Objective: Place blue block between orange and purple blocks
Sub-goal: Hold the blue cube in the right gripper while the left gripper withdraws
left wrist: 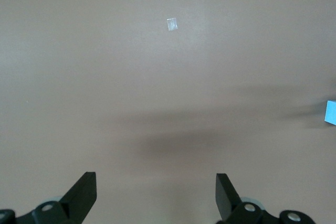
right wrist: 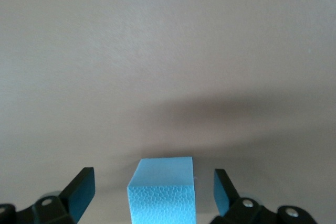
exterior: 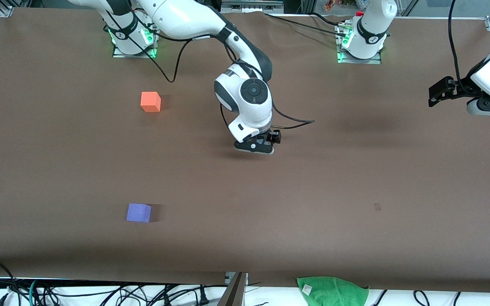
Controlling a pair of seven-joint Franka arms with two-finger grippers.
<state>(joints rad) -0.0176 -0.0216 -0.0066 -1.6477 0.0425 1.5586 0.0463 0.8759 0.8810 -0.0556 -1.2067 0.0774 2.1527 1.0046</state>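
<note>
The blue block (right wrist: 161, 192) is a light sky-blue cube standing on the brown table (exterior: 355, 170). It sits below my right gripper's open fingers. My right gripper (right wrist: 154, 182) is low over the middle of the table (exterior: 255, 149) and hides the block in the front view. The block's edge also shows in the left wrist view (left wrist: 331, 113). The orange block (exterior: 150, 102) and the purple block (exterior: 138, 213) lie toward the right arm's end, the purple one nearer the front camera. My left gripper (left wrist: 156, 192) is open and empty, and waits raised over the left arm's end.
A green cloth (exterior: 332, 291) lies at the table's edge nearest the front camera. A small patch marks the table (exterior: 377, 207) and shows in the left wrist view (left wrist: 171, 24). Cables run along the edge nearest the front camera.
</note>
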